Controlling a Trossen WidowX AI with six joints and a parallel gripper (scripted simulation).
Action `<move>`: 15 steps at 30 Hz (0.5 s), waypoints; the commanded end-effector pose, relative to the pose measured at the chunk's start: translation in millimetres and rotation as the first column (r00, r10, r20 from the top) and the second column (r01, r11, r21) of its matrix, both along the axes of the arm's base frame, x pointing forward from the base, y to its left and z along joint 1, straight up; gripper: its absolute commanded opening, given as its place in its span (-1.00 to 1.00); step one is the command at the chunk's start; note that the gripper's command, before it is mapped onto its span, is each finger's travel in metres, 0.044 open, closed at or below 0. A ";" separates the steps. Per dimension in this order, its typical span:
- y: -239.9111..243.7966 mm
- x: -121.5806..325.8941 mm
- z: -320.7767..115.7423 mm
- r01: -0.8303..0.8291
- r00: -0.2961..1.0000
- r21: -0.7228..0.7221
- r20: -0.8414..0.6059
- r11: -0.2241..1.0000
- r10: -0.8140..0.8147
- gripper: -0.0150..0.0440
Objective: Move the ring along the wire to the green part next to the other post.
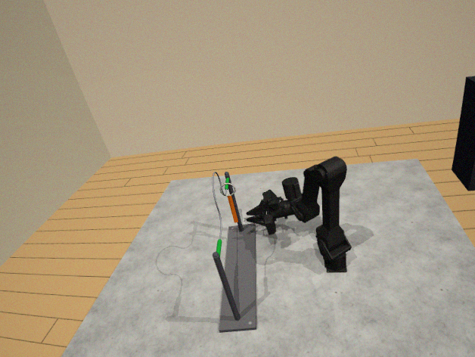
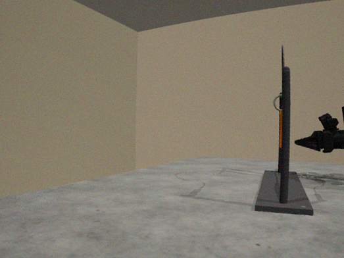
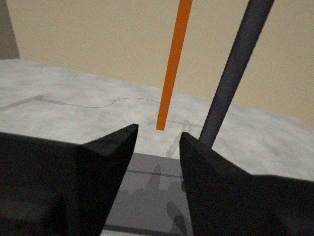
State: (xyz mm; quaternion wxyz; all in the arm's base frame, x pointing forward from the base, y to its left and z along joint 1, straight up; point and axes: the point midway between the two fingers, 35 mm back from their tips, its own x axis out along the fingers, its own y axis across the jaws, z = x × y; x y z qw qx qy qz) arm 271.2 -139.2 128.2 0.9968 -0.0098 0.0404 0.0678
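Observation:
The ring (image 1: 221, 193) (image 2: 274, 102) hangs on the green part (image 1: 227, 182) of the wire beside the far post (image 1: 235, 209). Its orange handle (image 1: 232, 209) (image 2: 280, 129) (image 3: 171, 70) hangs down, close beside that post. My gripper (image 1: 246, 216) (image 2: 295, 142) (image 3: 159, 133) is open and empty, with its fingers partly apart. It stands to the right of the handle in the top and exterior views, touching nothing. In the wrist view the handle's lower end shows beyond the gap between the fingertips. The other green part (image 1: 218, 247) is at the top of the near post (image 1: 226, 286).
The thin grey wire (image 1: 220, 220) rises in an arch between the two green parts. The dark base plate (image 1: 245, 268) (image 2: 301, 210) carries both posts (image 2: 285, 138) (image 3: 232, 75). Shadows of the wire and posts lie on the grey table top (image 1: 326, 315). A black box (image 1: 466, 134) stands at the far right.

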 end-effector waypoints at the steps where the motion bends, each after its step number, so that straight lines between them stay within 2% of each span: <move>1: -2.2 6.6 2.4 0.002 1.000 -0.004 0.005 1.000 -0.002 0.05; 15: -1.3 27.5 1.8 0.002 1.000 -0.005 0.005 1.000 -0.002 0.05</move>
